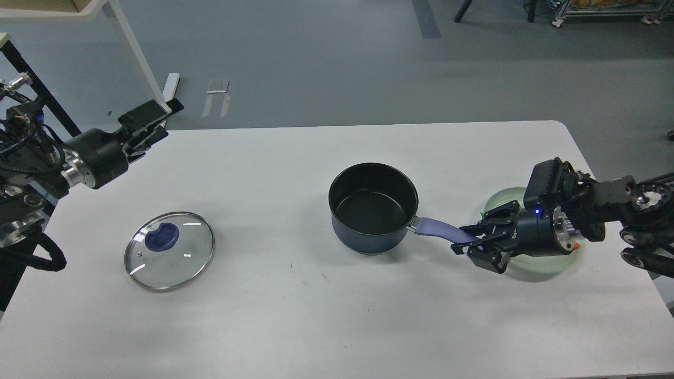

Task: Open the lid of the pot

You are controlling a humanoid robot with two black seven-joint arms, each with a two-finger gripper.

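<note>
The dark blue pot (374, 208) stands open at the table's middle, its purple handle (439, 230) pointing right. My right gripper (464, 240) is shut on the end of that handle, one finger on each side. The glass lid (169, 250) with its blue knob (161, 237) lies flat on the table at the left, apart from the pot. My left gripper (152, 125) is open and empty, raised well above and behind the lid near the table's far left edge.
A pale green plate (547, 262) lies under my right wrist near the table's right edge. A white table leg (138, 58) and a black frame (31, 79) stand on the floor beyond the far left corner.
</note>
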